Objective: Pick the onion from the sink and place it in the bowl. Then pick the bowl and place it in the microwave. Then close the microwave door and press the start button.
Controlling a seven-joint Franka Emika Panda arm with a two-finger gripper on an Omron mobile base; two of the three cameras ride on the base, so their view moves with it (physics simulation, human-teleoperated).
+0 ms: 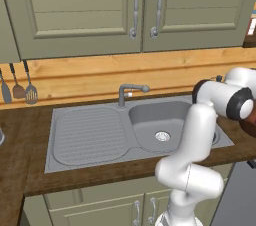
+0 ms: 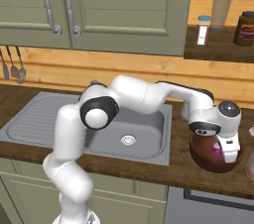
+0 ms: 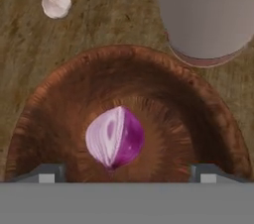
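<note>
Our tool (image 3: 127,173) hangs open just over the bowl (image 3: 59,114), its tips wide apart either side of the onion (image 3: 115,137), which lies free in the bowl's middle. We judge the next job is gripping the bowl. Its rim is thin and curved, so a poor bite could let it tip and roll the onion out. The grey cup (image 3: 206,17) just beyond the bowl could get knocked. A garlic bulb (image 3: 55,2) lies farther off. The bowl sits near the worktop's (image 2: 163,171) front edge, right of the sink (image 2: 130,136). Beyond, wooden backsplash, hanging utensils (image 1: 18,87) and green cabinets (image 1: 90,10).
</note>
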